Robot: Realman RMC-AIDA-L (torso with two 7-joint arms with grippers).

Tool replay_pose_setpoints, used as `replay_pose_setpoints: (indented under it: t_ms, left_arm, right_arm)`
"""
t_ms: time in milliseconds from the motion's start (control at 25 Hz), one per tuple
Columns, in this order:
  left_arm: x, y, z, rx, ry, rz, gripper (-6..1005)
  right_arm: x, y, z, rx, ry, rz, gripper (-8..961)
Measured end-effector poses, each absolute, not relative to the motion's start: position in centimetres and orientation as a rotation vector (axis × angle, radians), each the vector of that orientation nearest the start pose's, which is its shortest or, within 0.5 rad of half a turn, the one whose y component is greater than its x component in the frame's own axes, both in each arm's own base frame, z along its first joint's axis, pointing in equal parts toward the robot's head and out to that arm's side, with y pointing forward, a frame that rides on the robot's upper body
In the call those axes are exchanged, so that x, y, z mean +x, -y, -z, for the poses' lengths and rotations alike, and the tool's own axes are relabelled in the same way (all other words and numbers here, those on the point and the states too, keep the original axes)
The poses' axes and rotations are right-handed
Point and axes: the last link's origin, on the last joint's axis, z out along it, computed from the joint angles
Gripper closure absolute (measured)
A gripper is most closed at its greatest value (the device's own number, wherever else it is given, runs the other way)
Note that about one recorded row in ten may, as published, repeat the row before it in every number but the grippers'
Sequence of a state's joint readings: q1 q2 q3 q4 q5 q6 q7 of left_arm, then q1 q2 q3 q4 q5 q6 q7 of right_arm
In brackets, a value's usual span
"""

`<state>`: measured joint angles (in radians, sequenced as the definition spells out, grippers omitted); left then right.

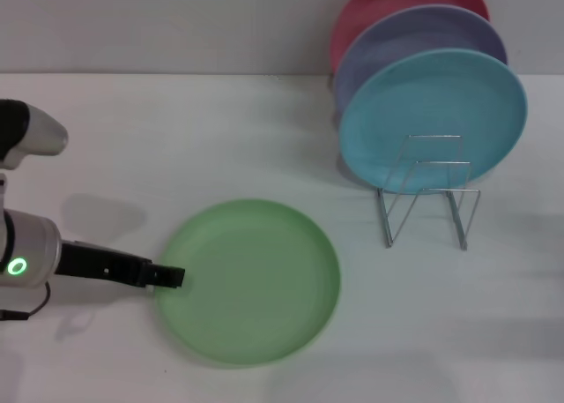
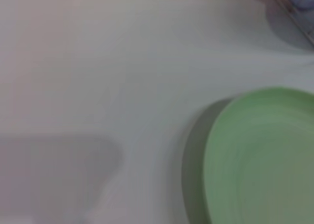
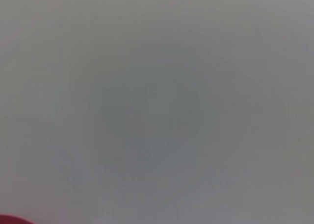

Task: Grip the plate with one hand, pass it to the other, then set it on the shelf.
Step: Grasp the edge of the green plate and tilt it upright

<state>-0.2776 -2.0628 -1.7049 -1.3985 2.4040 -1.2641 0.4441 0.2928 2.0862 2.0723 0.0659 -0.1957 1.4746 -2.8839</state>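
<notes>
my left gripper (image 1: 172, 277) comes in low from the left edge of the head view, its dark tip right at the left rim of the plate (image 1: 249, 281); whether it touches the rim or just sits beside it i cannot tell. fingers: cannot tell if open or closed, only the dark end shows. plate is light green, lying flat on the white table (image 1: 176, 138), front and centre, well apart from the rack. in the left wrist view the plate (image 2: 262, 158) fills one corner with its shadow alongside, the rest is mostly bare table (image 2: 98, 62), with a bit of the rack and its plates in the top right corner.

further right, the shelf (image 1: 429, 191) is a small silver wire rack standing on the table, back right. its front loops hold nothing. leaning upright in it behind those loops: sky-blue plate (image 1: 432, 116) in front, lavender plate (image 1: 414, 37) behind it, red plate (image 1: 388, 2) at the back, each overlapping the next.

my right gripper is out of view in the head view; the right wrist view shows only a plain grey surface and a red sliver (image 3: 14, 220) at one corner.
</notes>
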Motion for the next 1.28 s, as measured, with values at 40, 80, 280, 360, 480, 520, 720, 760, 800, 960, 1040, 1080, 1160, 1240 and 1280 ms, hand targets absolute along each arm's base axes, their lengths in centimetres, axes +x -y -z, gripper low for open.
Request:
replay_pose_setpoints:
  t_ms: [40, 80, 280, 360, 480, 520, 720, 760, 800, 960, 1040, 1080, 1160, 1240, 1280]
  left_arm:
    - [-24.5, -32.2, 0.2, -2.337, 1.306, -0.108, 322]
    - [-24.5, -32.2, 0.2, -2.337, 1.306, -0.108, 324]
    - [-24.9, -32.5, 0.9, -2.349, 1.324, -0.156, 335]
    - [-25.1, -32.7, 1.1, -2.351, 1.33, -0.196, 339]
    - [-24.9, -32.8, 1.2, -2.351, 1.339, -0.197, 346]
    - [-24.9, -32.8, 1.2, -2.358, 1.337, -0.203, 348]
    - [-24.7, -32.9, 1.3, -2.374, 1.325, -0.22, 359]
    - [-24.7, -32.9, 1.4, -2.378, 1.319, -0.224, 361]
    - [-24.7, -32.9, 1.4, -2.378, 1.319, -0.224, 363]
    - [-24.6, -33.0, 1.4, -2.376, 1.301, -0.247, 488]
    - [-24.6, -33.0, 1.5, -2.376, 1.297, -0.247, 570]
    - [-24.5, -33.1, 1.4, -2.376, 1.295, -0.245, 616]
    - [-24.4, -33.1, 1.4, -2.375, 1.291, -0.242, 709]
    - [-24.4, -33.2, 1.4, -2.376, 1.288, -0.241, 801]
    - [-24.4, -33.2, 1.4, -2.376, 1.288, -0.241, 815]
  right_arm:
    - [37.2, -26.8, -5.2, -1.283, -0.453, -0.76, 127]
    - [37.2, -26.8, -5.2, -1.283, -0.452, -0.76, 128]
    - [37.2, -26.7, -5.2, -1.282, -0.451, -0.76, 128]
    - [37.2, -26.7, -5.2, -1.282, -0.452, -0.76, 128]
    - [37.2, -26.6, -5.2, -1.283, -0.451, -0.761, 128]
    - [37.2, -26.6, -5.2, -1.283, -0.452, -0.761, 128]
    - [37.1, -26.7, -5.2, -1.287, -0.449, -0.764, 127]
    - [37.1, -26.8, -5.2, -1.288, -0.449, -0.764, 127]
    - [37.1, -26.8, -5.2, -1.288, -0.449, -0.764, 127]
    - [37.1, -26.8, -5.2, -1.29, -0.446, -0.766, 127]
    - [37.1, -26.8, -5.2, -1.29, -0.445, -0.766, 127]
    - [37.1, -26.8, -5.2, -1.29, -0.445, -0.766, 127]
    - [37.0, -26.9, -5.2, -1.291, -0.445, -0.766, 127]
    - [37.0, -26.9, -5.2, -1.291, -0.445, -0.766, 128]
    - [37.0, -26.9, -5.2, -1.291, -0.445, -0.766, 128]
